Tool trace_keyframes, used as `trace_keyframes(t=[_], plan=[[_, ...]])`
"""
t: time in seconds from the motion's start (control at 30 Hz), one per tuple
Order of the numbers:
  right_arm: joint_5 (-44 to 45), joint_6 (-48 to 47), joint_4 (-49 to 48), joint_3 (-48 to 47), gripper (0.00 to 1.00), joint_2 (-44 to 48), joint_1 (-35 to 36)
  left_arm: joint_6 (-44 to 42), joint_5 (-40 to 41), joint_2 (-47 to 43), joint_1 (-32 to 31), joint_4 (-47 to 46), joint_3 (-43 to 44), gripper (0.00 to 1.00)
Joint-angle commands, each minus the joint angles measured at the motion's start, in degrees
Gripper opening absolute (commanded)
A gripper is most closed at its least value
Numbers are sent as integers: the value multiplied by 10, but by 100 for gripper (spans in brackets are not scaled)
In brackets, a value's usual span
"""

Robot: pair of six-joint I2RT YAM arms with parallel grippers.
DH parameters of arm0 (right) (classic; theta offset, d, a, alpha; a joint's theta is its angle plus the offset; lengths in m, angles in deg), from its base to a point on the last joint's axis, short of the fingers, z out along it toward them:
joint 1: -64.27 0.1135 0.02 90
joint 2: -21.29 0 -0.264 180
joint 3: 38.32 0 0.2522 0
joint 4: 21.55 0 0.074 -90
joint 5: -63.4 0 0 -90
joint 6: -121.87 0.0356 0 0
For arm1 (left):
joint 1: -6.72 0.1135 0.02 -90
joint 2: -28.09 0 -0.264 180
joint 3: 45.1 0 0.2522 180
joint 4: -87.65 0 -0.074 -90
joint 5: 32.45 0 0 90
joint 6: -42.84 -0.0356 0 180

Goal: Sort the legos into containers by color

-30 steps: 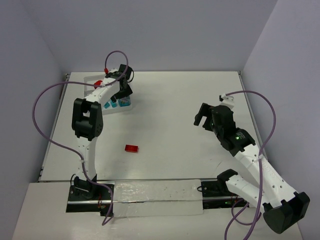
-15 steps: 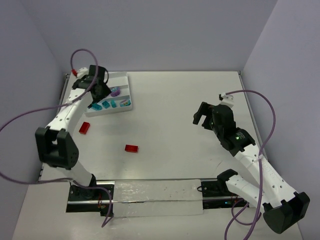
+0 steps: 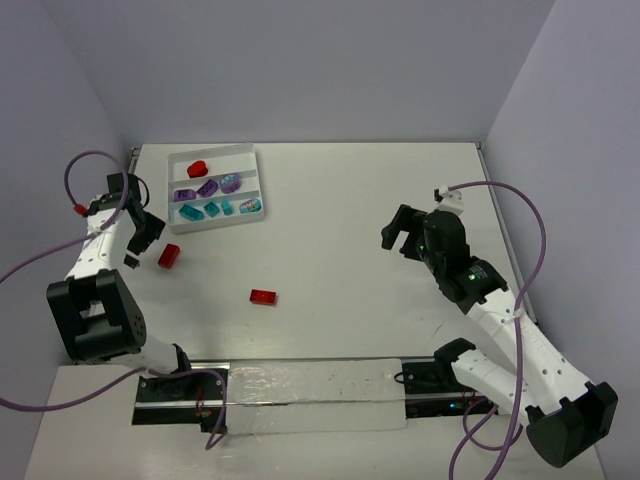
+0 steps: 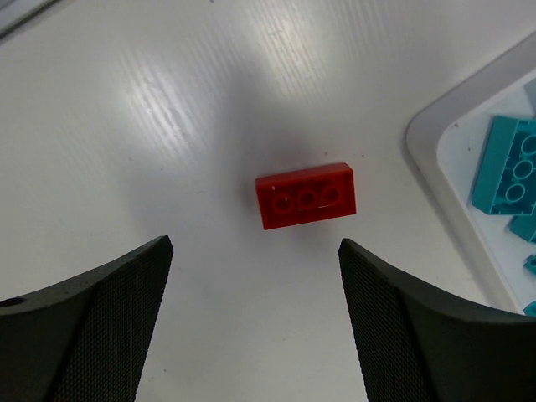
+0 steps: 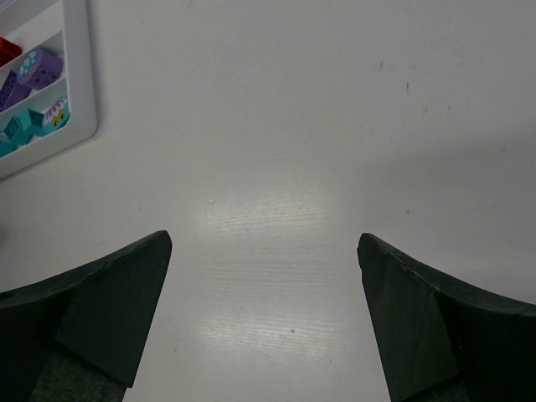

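Note:
The white tray at the back left holds one red lego, purple legos and teal legos in separate compartments. Two red legos lie on the table, one just below the tray and one nearer the middle. My left gripper hovers open just left of the first one. The left wrist view shows that red lego ahead of the empty open gripper, with the tray corner to its right. At mid-right, my right gripper stands open and empty.
A long clear strip with black clamps lies along the near edge between the arm bases. Purple cables loop off both arms. The right wrist view shows bare table under the right gripper and the tray's edge at upper left.
My left arm has swung away from above the tray, out to the left and down beside the red lego, with its jaws wider. The right arm has barely shifted.

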Motion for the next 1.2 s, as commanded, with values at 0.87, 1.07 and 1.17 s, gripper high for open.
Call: trace_keyframes(t=[0.87, 1.07, 1.17], plan=[[1, -7, -24, 9, 100, 22, -2, -84, -75, 85, -162, -150, -50, 95], [-5, 0, -19, 13, 100, 28, -2, -108, -51, 41, -180, -123, -34, 96], [-5, -1, -13, 9, 100, 27, -2, -114, -23, 20, -178, -124, -42, 99]])
